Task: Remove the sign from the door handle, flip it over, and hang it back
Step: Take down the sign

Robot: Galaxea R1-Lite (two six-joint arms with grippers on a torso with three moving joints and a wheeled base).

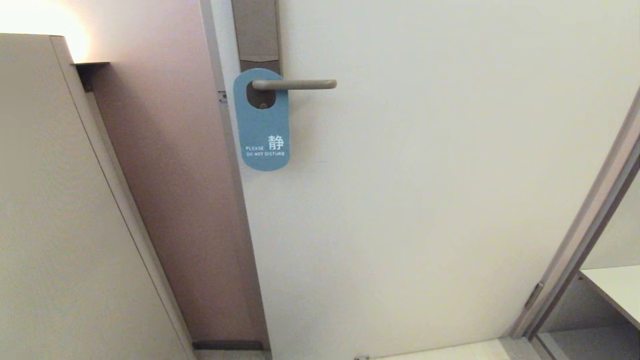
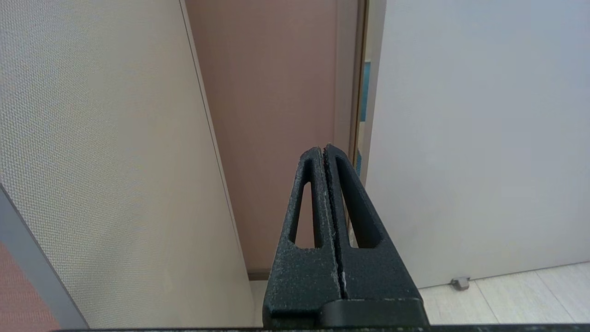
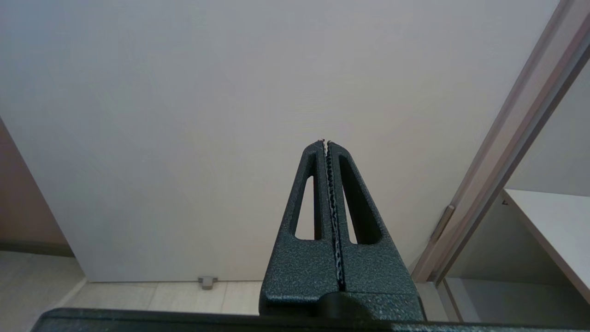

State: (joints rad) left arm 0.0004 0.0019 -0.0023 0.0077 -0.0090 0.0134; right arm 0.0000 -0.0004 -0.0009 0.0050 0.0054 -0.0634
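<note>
the left gripper [image 2: 326,148] and right gripper [image 3: 326,142] show only in their wrist views, fingers pressed together, empty, low before the door [image 1: 425,200]. only the head view shows the sign [image 1: 262,132], blue face out, hanging on the door handle [image 1: 295,84].

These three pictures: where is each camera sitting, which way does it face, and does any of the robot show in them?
Head view: on the robot's head, facing forward and down at the door, with the blue sign on the handle; no robot part shows.
Left wrist view: behind the left claw, shut, aimed at the door's edge and the brown wall.
Right wrist view: behind the right claw, shut, aimed at the bare door.
Shared: all three see the door; both wrist views see the doorstop at its foot.
</note>
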